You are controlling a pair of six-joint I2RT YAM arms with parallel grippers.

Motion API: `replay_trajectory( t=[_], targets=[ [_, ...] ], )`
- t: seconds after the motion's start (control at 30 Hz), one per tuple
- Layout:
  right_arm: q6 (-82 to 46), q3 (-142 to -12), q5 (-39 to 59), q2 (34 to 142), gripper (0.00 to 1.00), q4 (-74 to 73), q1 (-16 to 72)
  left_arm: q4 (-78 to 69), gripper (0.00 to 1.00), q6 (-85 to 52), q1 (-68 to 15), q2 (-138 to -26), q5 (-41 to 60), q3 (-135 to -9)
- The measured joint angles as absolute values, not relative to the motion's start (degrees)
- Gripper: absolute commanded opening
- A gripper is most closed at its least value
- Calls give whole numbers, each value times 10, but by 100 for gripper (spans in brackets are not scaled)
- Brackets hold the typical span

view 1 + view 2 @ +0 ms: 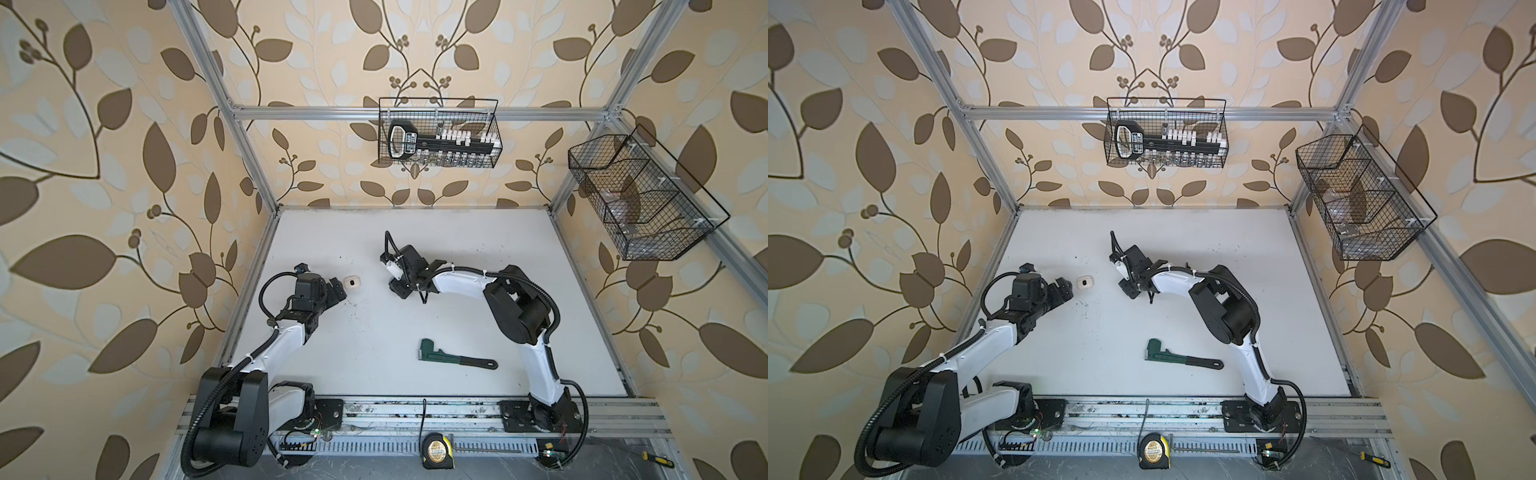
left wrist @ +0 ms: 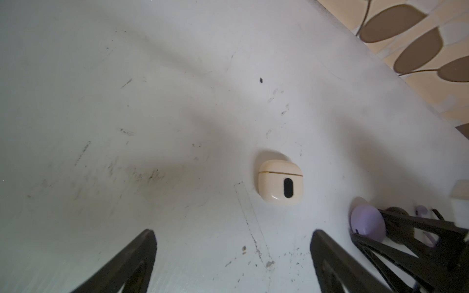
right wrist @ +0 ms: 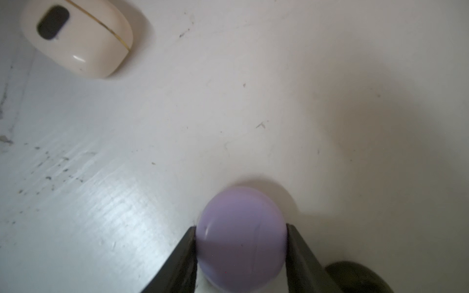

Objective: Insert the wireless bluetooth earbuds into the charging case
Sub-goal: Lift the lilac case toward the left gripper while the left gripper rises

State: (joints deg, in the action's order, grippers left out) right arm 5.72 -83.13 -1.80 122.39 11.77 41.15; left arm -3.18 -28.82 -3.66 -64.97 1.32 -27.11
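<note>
A closed cream charging case (image 2: 280,181) with a black oval lies flat on the white table (image 1: 415,324); both top views show it (image 1: 352,284) (image 1: 1086,283). My left gripper (image 2: 234,253) is open just short of it, with nothing between its fingers. My right gripper (image 3: 241,227) is shut on a round lavender charging case (image 3: 241,241) resting on the table, one finger against each side. In both top views that case is hidden under the gripper (image 1: 397,291). A tiny lavender piece (image 2: 421,210) shows past the right fingers; I cannot tell whether it is an earbud.
A dark round object (image 3: 355,276) sits right beside the right gripper. A green pipe wrench (image 1: 453,355) lies toward the table's front. A tape measure (image 1: 436,451) rests on the front rail. Wire baskets hang at the back (image 1: 438,133) and on the right (image 1: 640,199).
</note>
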Motion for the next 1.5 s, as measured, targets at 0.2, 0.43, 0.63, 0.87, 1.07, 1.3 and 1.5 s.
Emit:
replay_trajectory(
  t=[0.2, 0.43, 0.63, 0.87, 1.07, 1.3, 1.5],
  targets=[
    [69, -680, -10, 1049, 33, 63, 409, -32, 94, -279, -37, -594, 114, -350],
    [115, -544, -63, 838, 28, -65, 459, -123, 91, -270, -38, -571, 315, -384],
    [171, -476, -86, 772, 24, -128, 503, -134, 85, -228, -109, -587, 415, -378],
    [218, -457, -129, 760, 20, -192, 518, -117, 81, -162, -169, -552, 442, -362],
    [256, -418, -167, 754, 19, -259, 545, -118, 73, -144, -169, -529, 447, -355],
    [291, -397, -176, 731, 19, -304, 569, -118, 70, -136, -170, -531, 449, -355],
    [310, -397, -178, 717, 19, -327, 589, -117, 68, -134, -181, -535, 460, -355]
  ],
)
